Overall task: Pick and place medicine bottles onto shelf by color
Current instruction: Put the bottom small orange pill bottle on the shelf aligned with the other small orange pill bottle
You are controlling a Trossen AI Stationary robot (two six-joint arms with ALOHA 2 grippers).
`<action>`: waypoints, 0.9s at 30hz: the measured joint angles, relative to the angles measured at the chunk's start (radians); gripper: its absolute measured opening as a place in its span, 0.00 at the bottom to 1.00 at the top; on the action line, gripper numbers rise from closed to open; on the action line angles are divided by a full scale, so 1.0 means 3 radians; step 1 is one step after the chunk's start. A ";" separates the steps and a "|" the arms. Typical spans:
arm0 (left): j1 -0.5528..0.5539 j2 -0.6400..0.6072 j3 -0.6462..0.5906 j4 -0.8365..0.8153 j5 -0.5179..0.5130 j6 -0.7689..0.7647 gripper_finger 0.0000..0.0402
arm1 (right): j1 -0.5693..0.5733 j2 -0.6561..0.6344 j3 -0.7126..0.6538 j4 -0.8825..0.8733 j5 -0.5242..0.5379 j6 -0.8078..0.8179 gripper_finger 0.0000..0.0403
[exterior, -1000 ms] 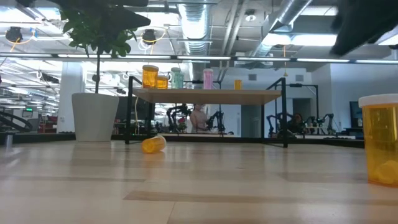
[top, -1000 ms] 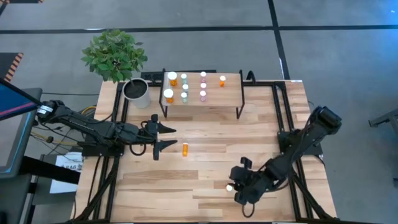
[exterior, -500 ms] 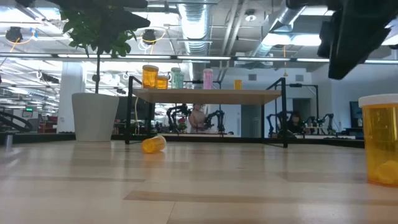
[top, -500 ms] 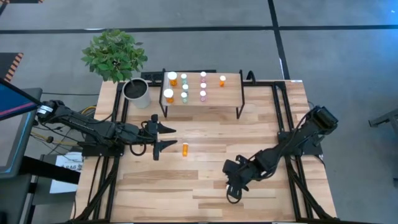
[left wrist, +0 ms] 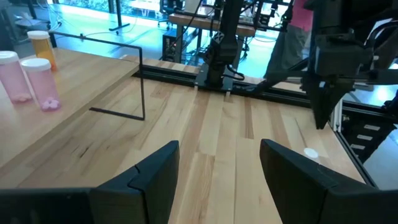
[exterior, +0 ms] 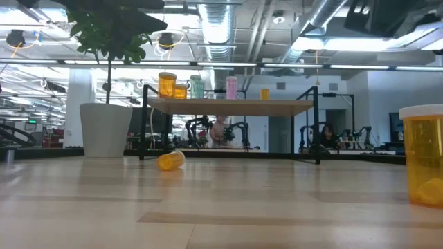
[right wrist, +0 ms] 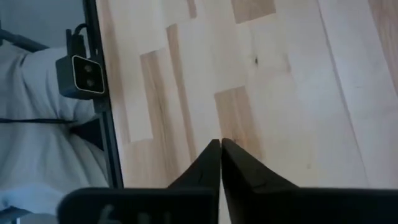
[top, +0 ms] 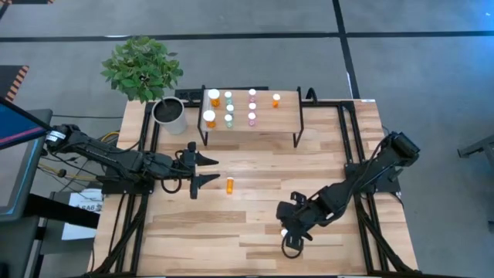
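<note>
Right gripper (top: 284, 235) is hovering closed and empty at lower center beside an orange bottle (top: 285, 230); left gripper (top: 202, 170) is waiting open, center-left.

The table (top: 255, 205) is evenly and brightly lit from overhead, with only soft, faint shadows cast beside the arms and under the shelf (top: 251, 116). In the low view, glare is given off by ceiling strip lights (exterior: 228, 63), and the near orange bottle (exterior: 423, 155) at the edge is rendered blurred and oversized. In the left wrist view, the window (left wrist: 87, 18) is washed bluish and overexposed
</note>
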 joint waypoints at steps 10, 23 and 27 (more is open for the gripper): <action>0.0000 0.0000 0.0000 -0.0025 0.0000 -0.0011 0.53 | 0.0025 0.0020 0.0001 -0.0039 -0.0038 0.0259 0.41; 0.0000 0.0000 -0.0032 0.0005 0.0000 -0.0053 0.53 | 0.0276 0.0020 0.0001 -0.0035 0.0224 0.0587 0.70; 0.0000 0.0000 -0.0032 0.0005 0.0000 -0.0054 0.53 | 0.0324 0.0067 0.0001 -0.0003 0.0380 0.0529 0.70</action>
